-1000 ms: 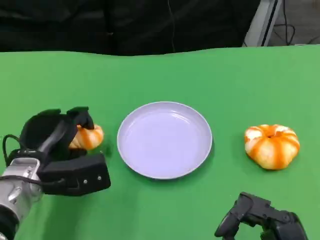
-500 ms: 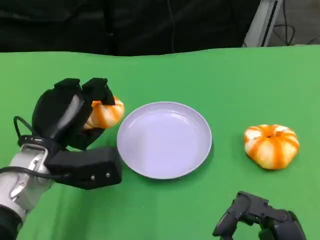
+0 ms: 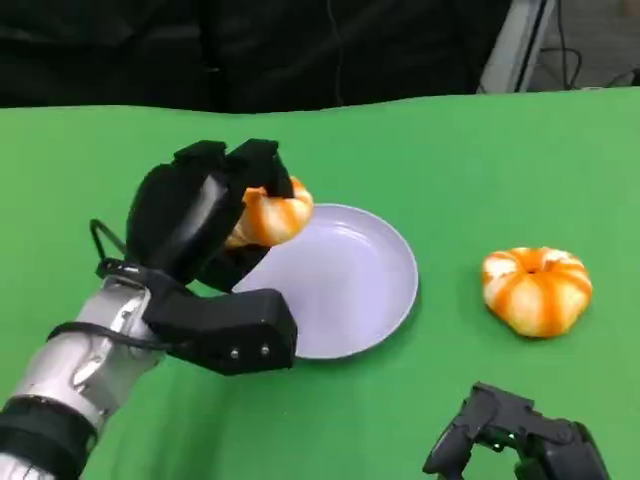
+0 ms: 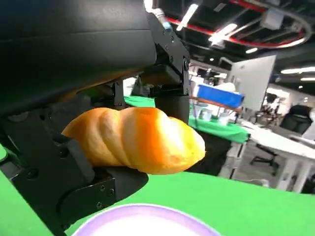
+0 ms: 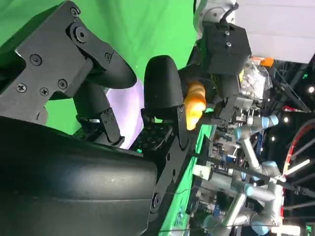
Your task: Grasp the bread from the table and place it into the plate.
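Note:
My left hand (image 3: 200, 215) grips an orange and cream twisted bread (image 3: 268, 216) and holds it in the air over the left rim of the pale lilac plate (image 3: 350, 290). The left wrist view shows the bread (image 4: 142, 140) clamped between the black fingers (image 4: 167, 73), with the plate's rim (image 4: 142, 216) below it. A second bread, round like a pumpkin (image 3: 536, 289), lies on the green table right of the plate. My right hand (image 3: 515, 440) sits low at the front right, fingers curled in with nothing in them. The held bread (image 5: 194, 105) also appears far off in the right wrist view.
A green cloth covers the table (image 3: 450, 160), whose far edge meets a dark background. There is bare green cloth between the plate and the round bread and along the table's back.
My left hand has lifted the twisted bread off the table and carried it right and up, from left of the plate to above its left rim. The right hand has stayed put.

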You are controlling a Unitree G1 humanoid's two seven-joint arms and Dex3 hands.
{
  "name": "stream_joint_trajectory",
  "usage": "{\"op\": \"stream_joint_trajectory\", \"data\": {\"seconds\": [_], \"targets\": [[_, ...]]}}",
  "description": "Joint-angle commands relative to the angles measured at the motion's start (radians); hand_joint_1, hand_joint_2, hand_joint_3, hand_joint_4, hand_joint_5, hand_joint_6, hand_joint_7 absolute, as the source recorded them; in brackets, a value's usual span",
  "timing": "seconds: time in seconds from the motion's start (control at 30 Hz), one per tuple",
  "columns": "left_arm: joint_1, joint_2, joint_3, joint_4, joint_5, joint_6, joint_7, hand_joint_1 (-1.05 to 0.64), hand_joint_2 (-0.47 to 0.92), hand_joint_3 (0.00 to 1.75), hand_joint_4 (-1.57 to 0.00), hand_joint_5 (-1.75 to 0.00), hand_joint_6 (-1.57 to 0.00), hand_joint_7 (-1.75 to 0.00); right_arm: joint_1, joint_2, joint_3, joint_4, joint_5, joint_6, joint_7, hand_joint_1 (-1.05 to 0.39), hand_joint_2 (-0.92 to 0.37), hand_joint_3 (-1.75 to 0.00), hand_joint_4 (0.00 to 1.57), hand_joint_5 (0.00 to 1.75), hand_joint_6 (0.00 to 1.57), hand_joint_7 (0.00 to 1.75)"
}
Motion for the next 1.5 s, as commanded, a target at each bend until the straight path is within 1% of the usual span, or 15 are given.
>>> {"op": "stream_joint_trajectory", "data": {"seconds": [0.03,0.5,0.53,0.57,0.6,0.63,0.7,0.8,1.0,1.03,1.07,1.1,1.13,1.23,1.5], "targets": [[-0.042,-0.042,-0.032,0.064,0.007,-0.018,-0.008,-0.16,0.25,1.43,-0.96,-1.75,-0.75,-1.75,0.004,-0.005,-0.006,-0.002,0.009,0.003,-0.007,-0.07,-0.27,-1.41,0.78,1.62,0.84,1.34],[-0.051,-0.043,-0.036,0.083,0.005,-0.027,0.001,-0.17,0.24,1.44,-0.96,-1.75,-0.75,-1.75,0.004,-0.006,-0.006,-0.002,0.009,0.003,-0.008,-0.07,-0.27,-1.42,0.78,1.62,0.84,1.34],[-0.073,-0.079,-0.055,0.124,0.012,-0.006,-0.015,-0.17,0.24,1.44,-0.96,-1.75,-0.75,-1.75,0.012,-0.008,-0.006,-0.011,0.011,0.004,-0.007,-0.07,-0.27,-1.42,0.78,1.62,0.84,1.34],[-0.095,-0.111,-0.070,0.155,0.003,0.032,-0.082,-0.14,0.26,1.37,-0.96,-1.75,-0.74,-1.75,0.019,-0.007,-0.002,-0.019,0.015,0.004,-0.006,-0.08,-0.27,-1.41,0.78,1.62,0.84,1.34],[-0.111,-0.134,-0.081,0.178,-0.005,0.059,-0.132,-0.18,0.45,0.97,-0.79,-1.62,-0.73,-1.16,0.024,-0.006,0.001,-0.025,0.018,0.004,-0.005,-0.09,-0.27,-1.40,0.77,1.62,0.83,1.33],[-0.121,-0.147,-0.086,0.191,-0.011,0.077,-0.165,-0.20,0.57,0.74,-0.72,-1.58,-0.79,-0.83,0.027,-0.006,0.002,-0.028,0.020,0.004,-0.005,-0.09,-0.28,-1.40,0.77,1.62,0.83,1.33],[-0.126,-0.150,-0.086,0.194,-0.017,0.088,-0.187,-0.21,0.68,0.51,-0.67,-1.54,-0.86,-0.53,0.029,-0.006,0.004,-0.030,0.021,0.005,-0.005,-0.09,-0.28,-1.39,0.76,1.62,0.83,1.33],[-0.127,-0.152,-0.084,0.192,-0.018,0.093,-0.195,-0.22,0.72,0.45,-0.66,-1.53,-0.88,-0.44,0.030,-0.006,0.004,-0.032,0.021,0.006,-0.005,-0.09,-0.28,-1.39,0.76,1.62,0.83,1.33],[-0.127,-0.152,-0.084,0.192,-0.019,0.094,-0.197,-0.22,0.73,0.42,-0.66,-1.53,-0.90,-0.41,0.030,-0.006,0.004,-0.032,0.021,0.007,-0.005,-0.09,-0.29,-1.38,0.76,1.62,0.83,1.34],[-0.129,-0.134,-0.108,0.170,0.007,0.149,-0.281,-0.34,0.77,0.41,-0.53,-1.30,-0.74,-0.33,0.030,-0.006,0.005,-0.032,0.014,0.004,-0.007,-0.09,-0.29,-1.38,0.76,1.62,0.83,1.34],[-0.130,-0.120,-0.127,0.149,0.024,0.194,-0.352,-0.60,0.84,0.38,-0.27,-0.71,-0.42,-0.18,0.030,-0.006,0.005,-0.031,0.009,0.002,-0.008,-0.09,-0.29,-1.38,0.77,1.62,0.83,1.34],[-0.128,-0.110,-0.139,0.128,0.035,0.230,-0.404,-0.78,0.89,0.37,-0.11,-0.32,-0.22,-0.08,0.030,-0.006,0.005,-0.030,0.006,0.000,-0.009,-0.09,-0.30,-1.38,0.77,1.62,0.83,1.34],[-0.126,-0.103,-0.148,0.109,0.043,0.260,-0.445,-0.84,0.90,0.38,-0.06,-0.18,-0.14,-0.04,0.031,-0.007,0.006,-0.031,0.008,-0.001,-0.008,-0.09,-0.30,-1.38,0.77,1.62,0.83,1.34],[-0.115,-0.097,-0.152,0.062,0.047,0.310,-0.503,-0.94,0.92,0.41,-0.01,-0.02,-0.04,-0.01,0.033,-0.007,0.007,-0.035,0.015,0.005,-0.005,-0.09,-0.30,-1.38,0.77,1.62,0.83,1.34],[-0.098,-0.088,-0.151,-0.001,0.038,0.366,-0.579,-0.99,0.92,0.51,0.00,0.00,0.00,0.00,0.028,-0.010,0.003,-0.031,0.015,-0.001,-0.004,-0.11,-0.30,-1.38,0.76,1.63,0.82,1.34]]}}
